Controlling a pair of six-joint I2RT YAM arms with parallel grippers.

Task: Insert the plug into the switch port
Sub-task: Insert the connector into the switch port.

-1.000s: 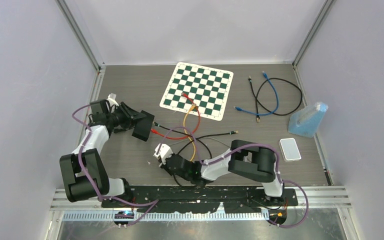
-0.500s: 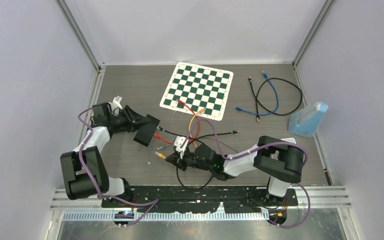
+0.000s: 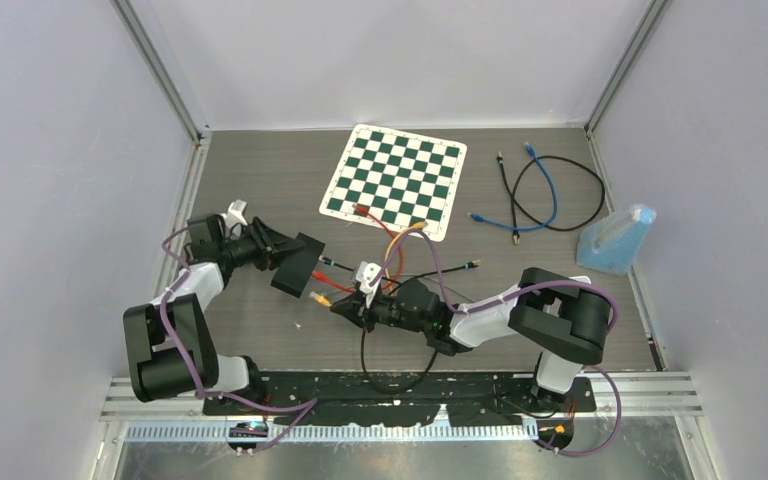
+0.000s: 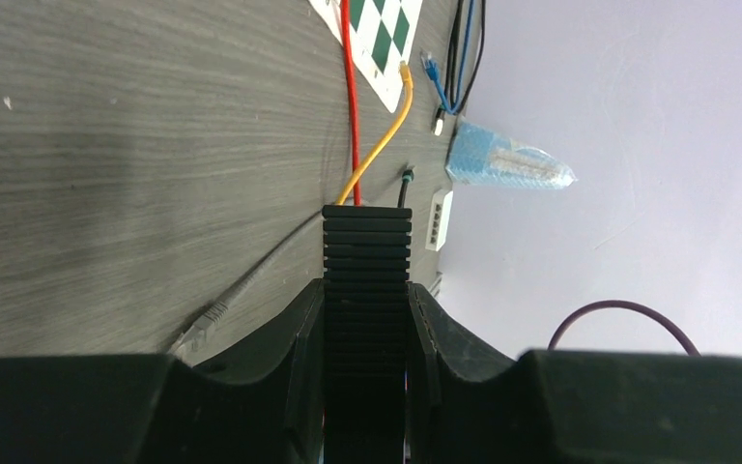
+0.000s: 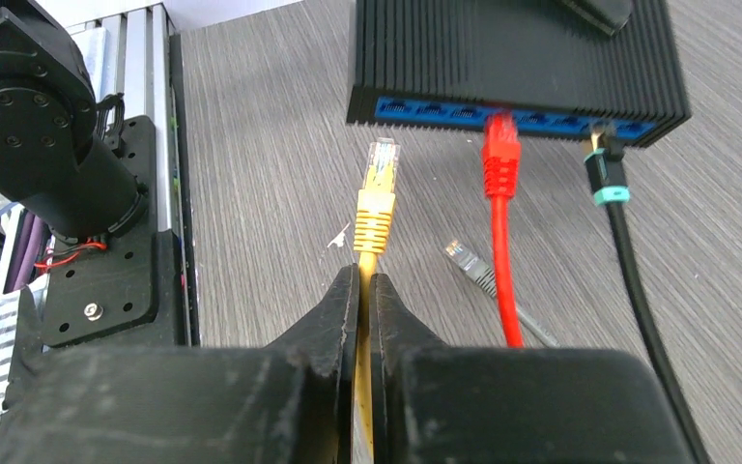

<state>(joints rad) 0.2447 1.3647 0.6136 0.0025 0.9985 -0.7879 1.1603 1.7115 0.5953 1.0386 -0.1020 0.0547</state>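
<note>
The black ribbed switch is clamped between the fingers of my left gripper and held well above the table. In the left wrist view the switch fills the gap between the fingers. Its blue port row faces my right gripper, which is shut on the yellow cable just behind the yellow plug. The plug tip sits a short way in front of the ports, apart from them, toward the row's left part. A red plug and a black cable with a teal collar sit in ports further right.
A loose grey plug lies on the table under the cables. Behind stands a chessboard mat; blue and black cables, a blue bag and a white box are at the right. The left arm's base is near.
My right gripper has carried the yellow plug away from the arm bases and toward the switch. The left gripper has brought the switch slightly right, toward the plug.
</note>
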